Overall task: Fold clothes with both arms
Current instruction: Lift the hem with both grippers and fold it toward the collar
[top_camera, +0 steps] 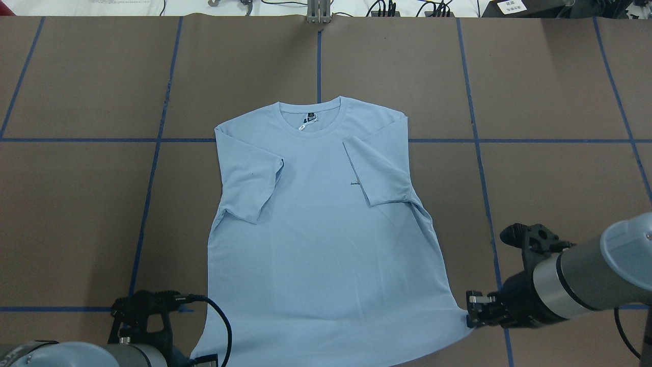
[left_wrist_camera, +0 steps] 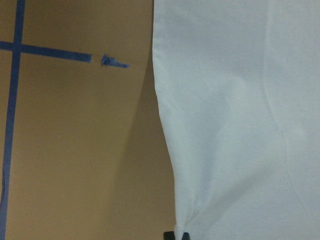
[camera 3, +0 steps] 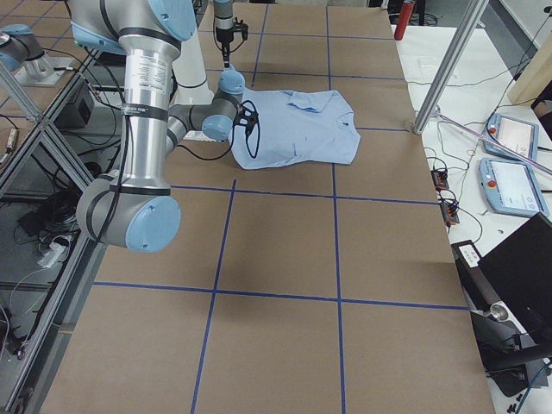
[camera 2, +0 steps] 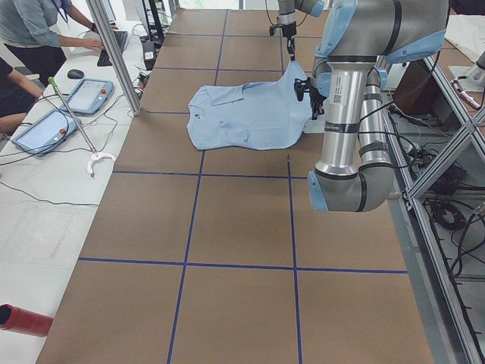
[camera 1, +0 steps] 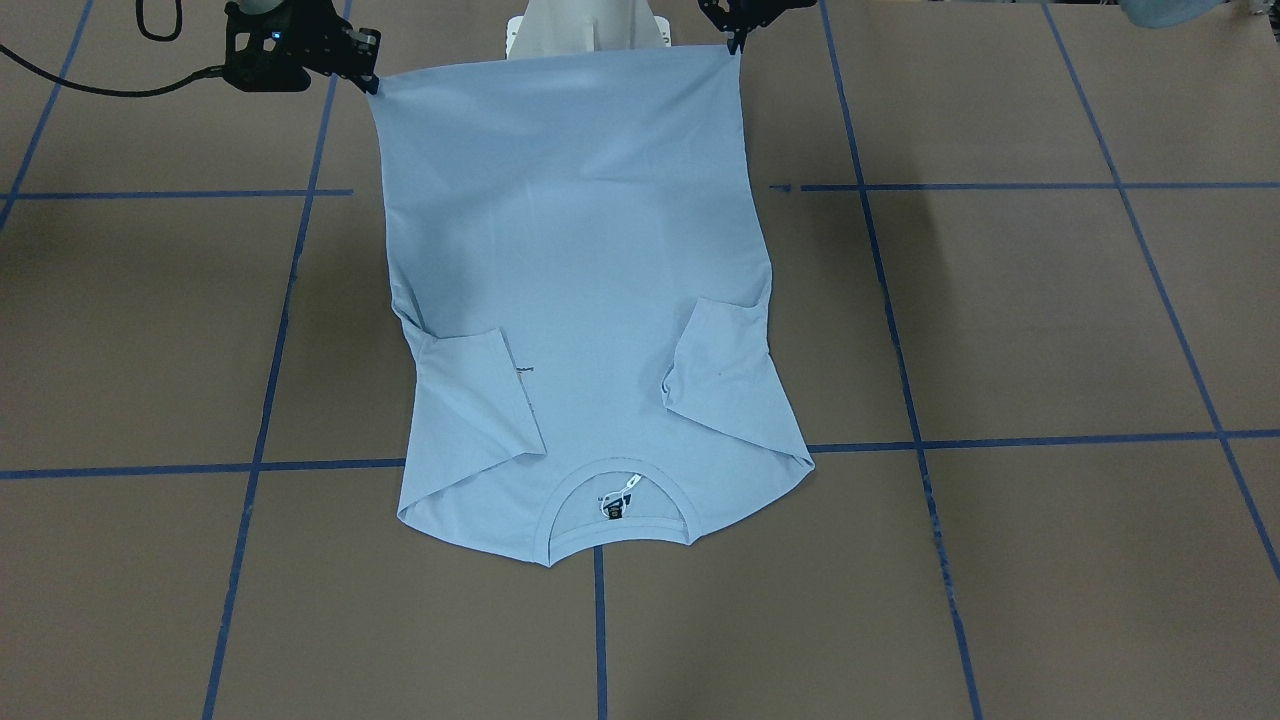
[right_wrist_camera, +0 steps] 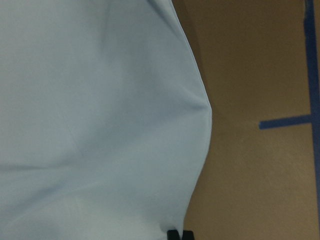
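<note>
Pinching the hem corners of the shirt (top_camera: 326, 244) with our left gripper (camera 1: 738, 44) and right gripper (top_camera: 469, 315), we are holding it stretched long on the table (top_camera: 540, 178), collar (top_camera: 310, 116) pointing away from us.

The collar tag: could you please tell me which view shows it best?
Exterior front-facing: the collar tag lies near that camera, large and unobstructed. Overhead shows it smaller; in the side views it is too small; the wrist views show only T-shirt cloth.
</note>
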Available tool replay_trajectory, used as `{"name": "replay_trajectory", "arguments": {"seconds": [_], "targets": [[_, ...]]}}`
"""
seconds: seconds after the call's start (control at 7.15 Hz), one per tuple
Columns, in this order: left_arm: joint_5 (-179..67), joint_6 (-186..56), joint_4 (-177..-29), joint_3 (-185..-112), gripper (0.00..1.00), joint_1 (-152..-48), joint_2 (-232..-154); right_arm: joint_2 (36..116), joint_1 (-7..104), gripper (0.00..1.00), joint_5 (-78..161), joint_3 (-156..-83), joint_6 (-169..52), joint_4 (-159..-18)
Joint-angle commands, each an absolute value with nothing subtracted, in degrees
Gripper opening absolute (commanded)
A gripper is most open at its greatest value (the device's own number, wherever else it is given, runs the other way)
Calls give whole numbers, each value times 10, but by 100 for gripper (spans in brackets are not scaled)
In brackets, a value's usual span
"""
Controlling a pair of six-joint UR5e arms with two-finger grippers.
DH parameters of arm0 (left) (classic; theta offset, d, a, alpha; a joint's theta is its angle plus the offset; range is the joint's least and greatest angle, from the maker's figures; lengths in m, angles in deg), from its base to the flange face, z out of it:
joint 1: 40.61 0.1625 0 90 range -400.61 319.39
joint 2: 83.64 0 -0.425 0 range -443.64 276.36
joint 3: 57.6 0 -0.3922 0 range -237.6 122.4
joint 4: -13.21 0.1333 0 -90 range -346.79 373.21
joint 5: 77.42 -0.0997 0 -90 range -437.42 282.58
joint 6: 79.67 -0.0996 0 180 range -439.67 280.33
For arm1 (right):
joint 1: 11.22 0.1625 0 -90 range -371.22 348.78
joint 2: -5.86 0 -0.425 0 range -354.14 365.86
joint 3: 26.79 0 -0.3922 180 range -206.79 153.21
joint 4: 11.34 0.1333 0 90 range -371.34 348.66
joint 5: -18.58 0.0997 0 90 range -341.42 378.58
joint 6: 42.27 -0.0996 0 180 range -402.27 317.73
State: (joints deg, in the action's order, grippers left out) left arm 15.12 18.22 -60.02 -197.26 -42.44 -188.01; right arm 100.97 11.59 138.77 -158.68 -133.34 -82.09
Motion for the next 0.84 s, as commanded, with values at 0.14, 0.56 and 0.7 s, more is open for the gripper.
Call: {"name": "replay_trajectory", "arguments": {"seconds": [0.14,0.56,0.7], "targets": [[172,103,-600,-1945,0,-525,-1882,907,231,0,1397,-1495,-1315,-819],[172,101,-603,-1847,0,-593,-1934,814,296,0,1394,-1400,-1289,-820],[172,76,-607,-1821,0,-618,-1949,765,305,0,1393,-1352,-1287,-820]]}}
